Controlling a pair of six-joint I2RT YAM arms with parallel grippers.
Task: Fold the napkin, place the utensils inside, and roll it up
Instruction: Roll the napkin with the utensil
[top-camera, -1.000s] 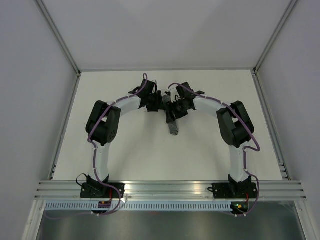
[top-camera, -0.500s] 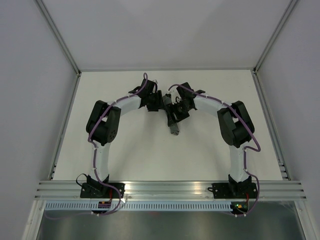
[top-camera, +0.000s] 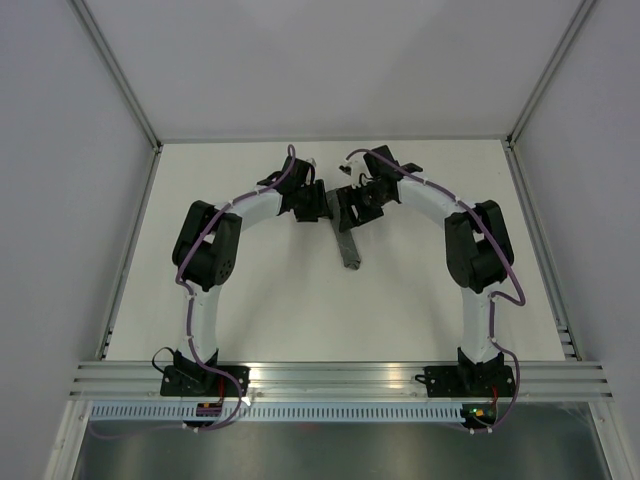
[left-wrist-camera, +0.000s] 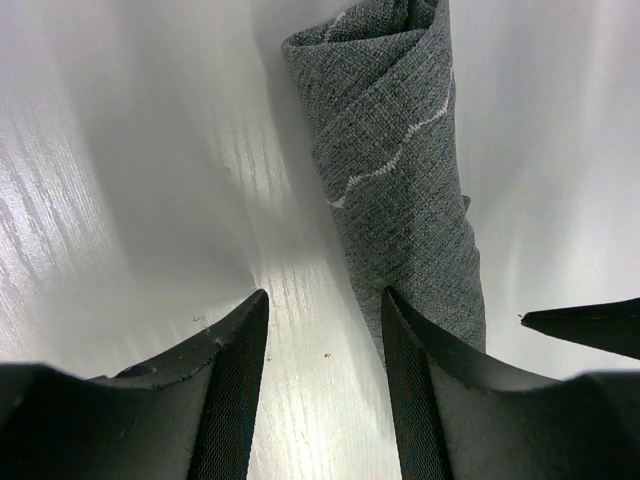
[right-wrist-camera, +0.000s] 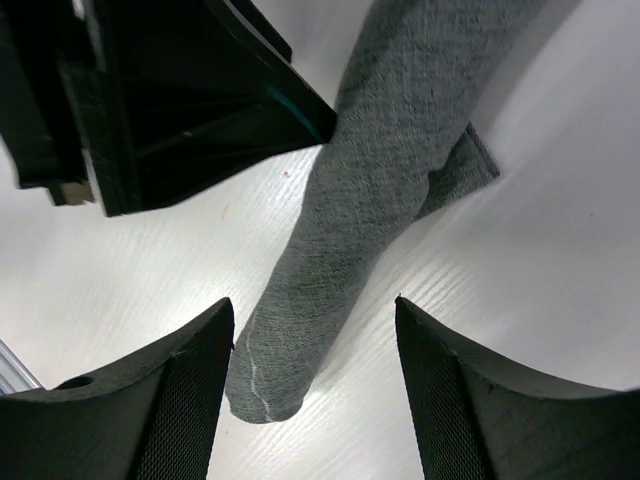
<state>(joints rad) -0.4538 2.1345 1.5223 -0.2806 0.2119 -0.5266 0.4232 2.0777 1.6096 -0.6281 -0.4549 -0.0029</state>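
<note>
1. Compare the top view with 1 s ago. Then had the right gripper low over the middle of the napkin. Now finds it drawn back toward the far side, off the middle and close to the roll's far end.
2. Leaves the napkin as a tight dark grey roll on the table between the 2 arms, running roughly far to near. Sits where it did 1 s ago and has not sprung open.
3. Shows, in the right wrist view, the right gripper spread wide, with the roll passing beneath the gap and nothing clamped.
4. Shows the left gripper parted as well and holding nothing, with the roll just beside 1 of its fingers and the pale stitched line winding across the cloth. Has hardly shifted across the 3 top views.
5. Cannot find the fork in any view. Judged to be wrapped inside the roll, though not confirmed.
6. Reads as a release after rolling: folding, loading and rolling look done, provided the roll holds.
7. Watch the loose flap poking out at the roll's side in the right wrist view. Could let the cloth unwind once both grippers are clear.
</note>
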